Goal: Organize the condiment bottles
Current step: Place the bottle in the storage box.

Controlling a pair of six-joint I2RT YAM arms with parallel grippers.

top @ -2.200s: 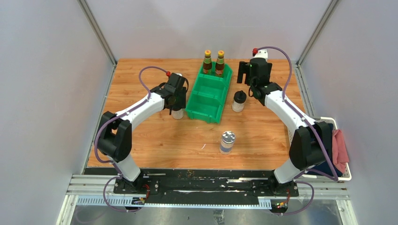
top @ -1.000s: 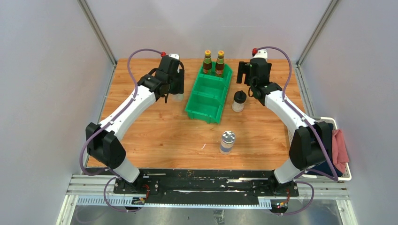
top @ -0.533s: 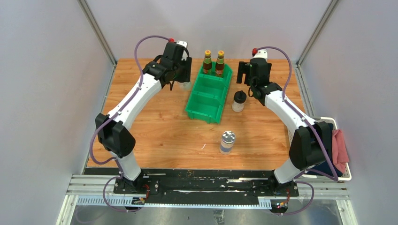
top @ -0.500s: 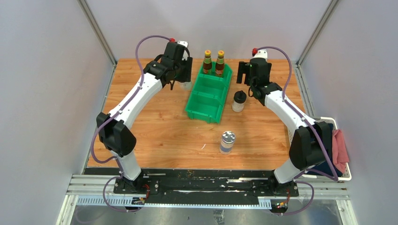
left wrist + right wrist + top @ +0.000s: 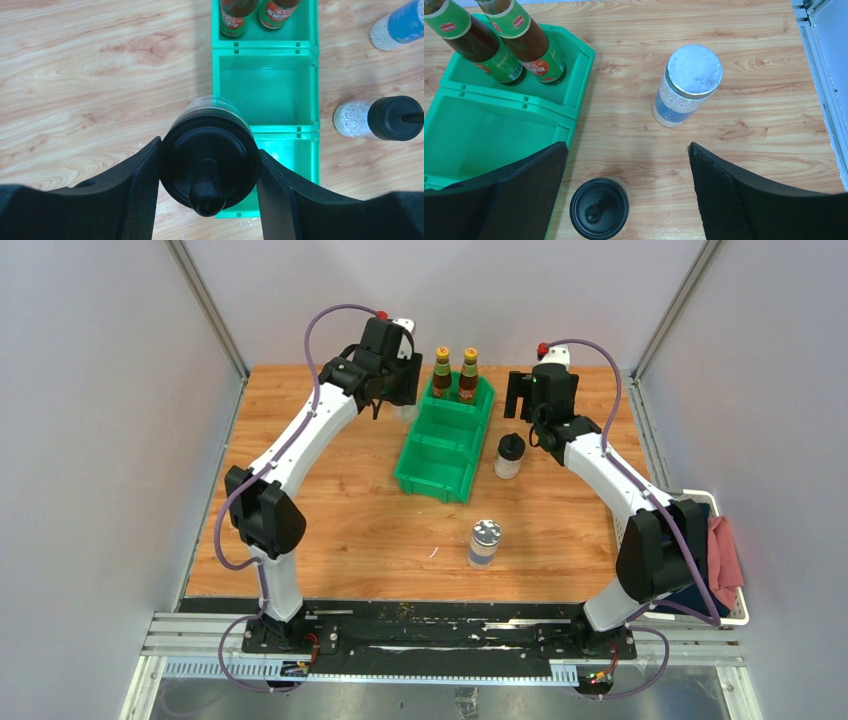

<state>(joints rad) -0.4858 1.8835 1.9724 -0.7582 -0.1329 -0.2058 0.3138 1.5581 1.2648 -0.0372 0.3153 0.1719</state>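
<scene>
My left gripper [image 5: 404,398] [image 5: 208,172] is shut on a clear black-capped shaker [image 5: 210,145] and holds it in the air over the left rim of the green bin [image 5: 447,462] [image 5: 265,82]. Two brown yellow-capped bottles [image 5: 441,375] [image 5: 468,375] stand in the bin's far compartment. The second black-capped shaker [image 5: 510,455] [image 5: 599,207] stands on the table right of the bin. My right gripper [image 5: 517,395] [image 5: 628,150] is open and empty above it. One silver-lidded jar [image 5: 686,82] stands beyond that shaker. Another jar [image 5: 484,543] stands near the front.
The bin's middle [image 5: 265,95] and near compartments hold nothing. A white basket [image 5: 738,612] with a red cloth [image 5: 724,550] sits off the table's right edge. Grey walls close in the table on three sides.
My left arm has lifted the shaker from the table left of the bin and carried it farther back and right, up to the bin's rim. The right arm has not moved.
</scene>
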